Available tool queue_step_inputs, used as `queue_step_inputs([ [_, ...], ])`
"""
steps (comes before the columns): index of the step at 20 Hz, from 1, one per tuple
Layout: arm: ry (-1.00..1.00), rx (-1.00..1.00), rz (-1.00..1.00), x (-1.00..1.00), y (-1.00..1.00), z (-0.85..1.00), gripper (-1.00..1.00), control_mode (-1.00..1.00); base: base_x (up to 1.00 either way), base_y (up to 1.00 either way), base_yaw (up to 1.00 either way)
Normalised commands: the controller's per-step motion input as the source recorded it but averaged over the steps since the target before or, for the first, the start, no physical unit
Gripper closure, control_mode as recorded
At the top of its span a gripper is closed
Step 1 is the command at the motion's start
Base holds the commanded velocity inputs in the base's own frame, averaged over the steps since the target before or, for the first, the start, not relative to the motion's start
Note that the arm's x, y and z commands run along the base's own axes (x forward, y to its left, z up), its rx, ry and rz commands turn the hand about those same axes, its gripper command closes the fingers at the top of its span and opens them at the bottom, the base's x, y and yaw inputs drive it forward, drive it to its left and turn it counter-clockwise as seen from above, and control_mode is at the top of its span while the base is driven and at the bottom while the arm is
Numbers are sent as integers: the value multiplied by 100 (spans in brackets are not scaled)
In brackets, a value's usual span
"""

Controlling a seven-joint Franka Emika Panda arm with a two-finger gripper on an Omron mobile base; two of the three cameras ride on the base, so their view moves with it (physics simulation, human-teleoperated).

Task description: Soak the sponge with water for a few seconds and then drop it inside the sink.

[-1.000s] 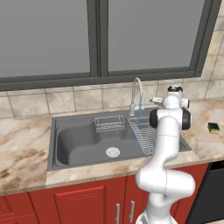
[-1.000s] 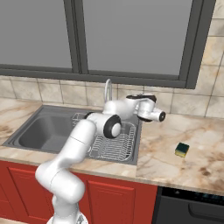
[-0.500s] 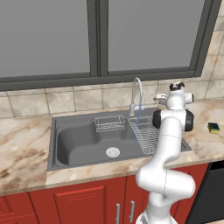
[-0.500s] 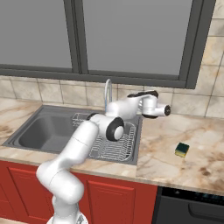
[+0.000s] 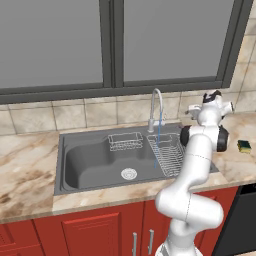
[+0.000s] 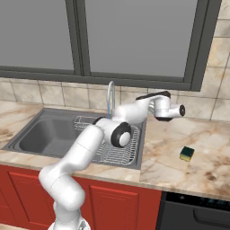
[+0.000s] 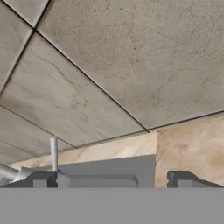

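The sponge (image 5: 244,146) (image 6: 187,153), yellow with a dark green top, lies on the marble counter to the right of the sink (image 5: 70,170) (image 6: 27,143). A thin stream of water (image 5: 159,136) (image 6: 109,107) runs from the curved chrome faucet (image 5: 155,106) (image 6: 111,91) onto the wire rack. My gripper (image 5: 215,98) (image 6: 168,104) is raised above the counter beside the sink's right end, left of the sponge and well above it. It faces the tiled back wall. Its fingers (image 7: 183,177) stand apart with nothing between them.
A wire rack (image 5: 169,152) (image 6: 114,152) fills the sink's right part and a small wire basket (image 5: 125,141) sits at its back. The round drain (image 5: 129,173) lies in the basin's middle. Windows and a tiled wall (image 7: 131,65) close the back. A dark appliance (image 6: 197,211) sits below the right counter.
The hand has swung to the right, away from the faucet and closer to the sponge. The jaws have stayed open and the sponge has not moved.
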Motion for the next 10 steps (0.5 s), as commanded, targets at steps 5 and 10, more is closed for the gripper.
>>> queue_step_inputs([
  [5, 5, 4, -1, -50, -37, 0, -100, -100, 0, 0, 0],
  [10, 2, 2, 0, -37, -21, 15, -100, -100, 0, 0, 0],
])
